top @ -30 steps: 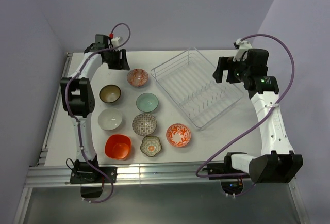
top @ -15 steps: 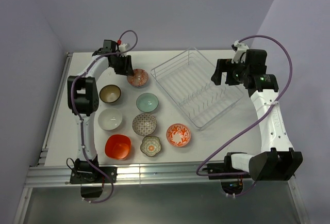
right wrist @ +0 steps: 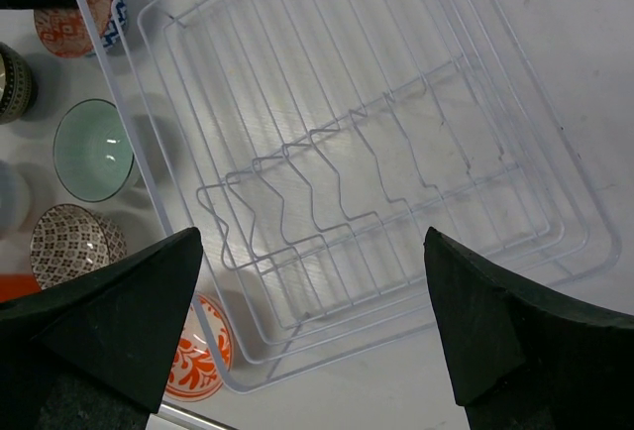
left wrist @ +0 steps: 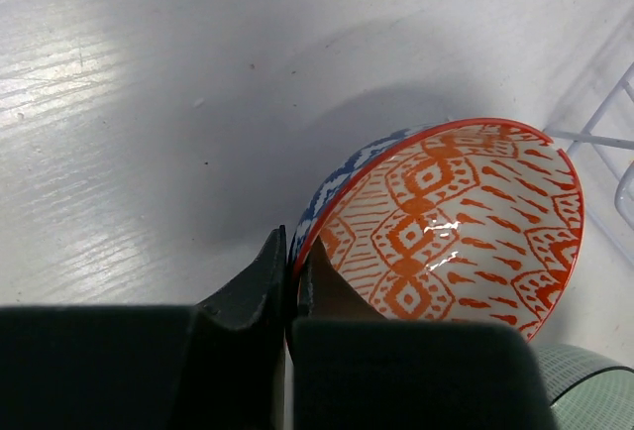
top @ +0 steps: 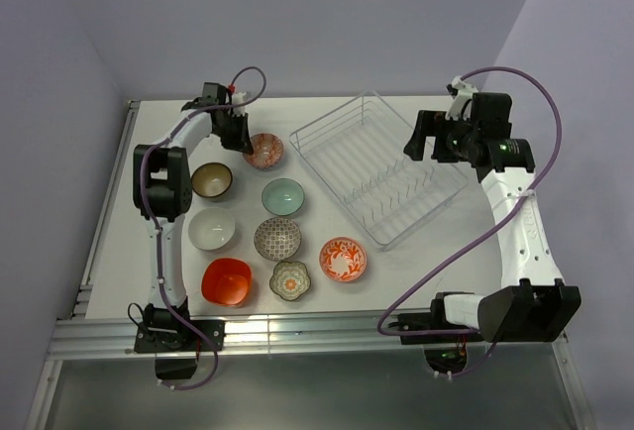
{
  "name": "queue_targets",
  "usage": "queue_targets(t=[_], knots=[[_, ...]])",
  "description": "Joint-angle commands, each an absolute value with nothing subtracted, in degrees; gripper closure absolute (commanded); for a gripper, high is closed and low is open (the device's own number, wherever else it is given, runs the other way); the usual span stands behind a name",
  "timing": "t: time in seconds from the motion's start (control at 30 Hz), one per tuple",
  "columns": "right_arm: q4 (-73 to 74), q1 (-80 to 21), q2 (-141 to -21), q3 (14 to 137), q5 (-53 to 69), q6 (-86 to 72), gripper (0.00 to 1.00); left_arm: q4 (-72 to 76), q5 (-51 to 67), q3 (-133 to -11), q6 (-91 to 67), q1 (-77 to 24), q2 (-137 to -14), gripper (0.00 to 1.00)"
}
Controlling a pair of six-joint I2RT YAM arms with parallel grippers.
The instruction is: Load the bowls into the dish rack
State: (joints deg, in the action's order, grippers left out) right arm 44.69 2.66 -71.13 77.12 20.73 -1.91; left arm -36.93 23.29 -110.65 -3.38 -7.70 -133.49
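Observation:
My left gripper (left wrist: pixel 292 252) is shut on the near rim of the blue zigzag bowl (left wrist: pixel 451 222), orange-patterned inside, one finger inside and one outside. In the top view this bowl (top: pixel 264 150) sits at the back of the group, left of the dish rack (top: pixel 381 167), with the left gripper (top: pixel 241 133) at its left edge. My right gripper (right wrist: pixel 312 242) hangs open above the empty dish rack (right wrist: pixel 396 153), holding nothing. In the top view the right gripper (top: pixel 426 139) hovers by the rack's right side.
On the table stand a dark brown bowl (top: pixel 211 180), a teal bowl (top: pixel 283 196), a white bowl (top: pixel 212 229), a grey-brown patterned bowl (top: pixel 277 239), an orange-red bowl (top: pixel 226 281), a flower-shaped bowl (top: pixel 290 279) and an orange patterned bowl (top: pixel 343 259). Walls stand behind and to both sides.
My left gripper moved right to the blue zigzag bowl and closed on its rim. The right arm barely shifted and stayed open.

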Motion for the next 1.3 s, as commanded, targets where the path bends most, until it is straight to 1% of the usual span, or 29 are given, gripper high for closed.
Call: queue_targets(t=[0.0,0.13,0.27,0.37,0.47,0.53,0.57,0.63,0.67,0.7,0.73,0.8,0.93,0.97,1.07,1.27], knots=[[44.21,2.81,-70.23,81.55,21.97,-3.43,0.00,-39.02,25.22,-112.24,-5.27,-7.74,-131.41,1.00],[44.65,2.81,-70.58,84.11,21.27,-5.61,0.00,-38.24,28.38,-114.86,-7.90,-5.72,-127.45,1.00],[45.26,2.73,-71.54,85.60,22.14,-8.78,0.00,-33.51,31.55,-115.67,-9.32,-3.17,-120.09,1.00],[45.44,2.29,-72.33,87.62,24.52,-10.11,0.00,-27.72,37.25,-112.07,-11.41,-2.72,-113.76,1.00],[44.65,0.89,-72.51,89.03,26.10,-9.67,0.00,-21.82,45.59,-107.24,-16.15,-2.81,-108.31,1.00],[43.25,0.27,-72.95,89.56,27.85,-10.98,0.01,-13.30,50.25,-102.69,-20.02,-3.51,-105.83,1.00],[42.72,0.26,-73.04,90.08,28.56,-11.60,0.01,-9.10,51.49,-100.74,-25.26,-3.78,-103.47,1.00],[40.70,-2.02,-73.91,90.79,31.62,-13.79,0.01,3.73,53.69,-94.59,-31.17,-5.01,-101.26,1.00],[40.00,-2.37,-74.18,91.57,33.12,-14.58,0.02,7.26,54.14,-92.74,-35.81,-5.53,-99.51,1.00],[39.12,-2.90,-74.35,91.84,35.22,-16.16,0.02,11.73,54.31,-89.94,-37.16,-6.84,-98.80,1.00],[37.02,-3.16,-74.88,92.02,36.90,-17.22,0.04,13.08,54.32,-88.78,-38.05,-7.73,-98.35,1.00],[34.12,-4.56,-75.14,92.37,39.90,-20.55,0.05,15.55,54.67,-86.24,-39.72,-10.35,-97.47,1.00],[29.99,-8.69,-74.80,91.94,40.52,-24.16,0.04,23.36,55.11,-81.41,-46.82,-13.97,-97.47,1.00],[29.36,-9.40,-74.45,91.41,39.91,-24.60,0.04,28.16,54.76,-80.17,-51.37,-14.41,-97.73,1.00],[27.34,-12.30,-74.62,89.31,38.32,-26.54,0.04,34.34,53.88,-76.39,-57.03,-16.52,-98.87,1.00],[26.98,-14.68,-76.73,87.28,38.23,-30.93,0.04,36.30,51.77,-75.06,-57.57,-21.79,-100.02,1.00]])
